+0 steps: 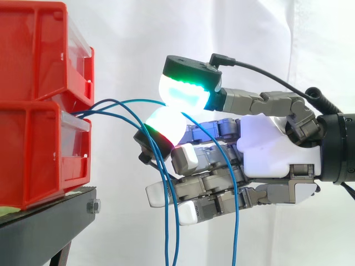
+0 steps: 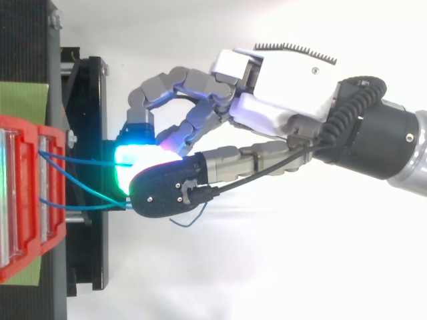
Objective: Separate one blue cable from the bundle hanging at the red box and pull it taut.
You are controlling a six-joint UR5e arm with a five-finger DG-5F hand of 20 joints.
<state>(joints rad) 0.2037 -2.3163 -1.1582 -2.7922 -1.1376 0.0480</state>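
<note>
Side view puts the hanging blue cables nearest, the hand's glowing pads (image 1: 186, 91) pinching one blue cable (image 1: 125, 102) apart from the loose strands (image 1: 236, 210) hanging below; beyond, it arcs gently back to the red bins (image 1: 33, 149), so separation looks done, tautening not yet

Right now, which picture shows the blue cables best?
The side view. There the blue cables arc out of the red bins, one runs between the hand's glowing pads, and they hang down. The top view shows short stretches from bins to pads.
</note>
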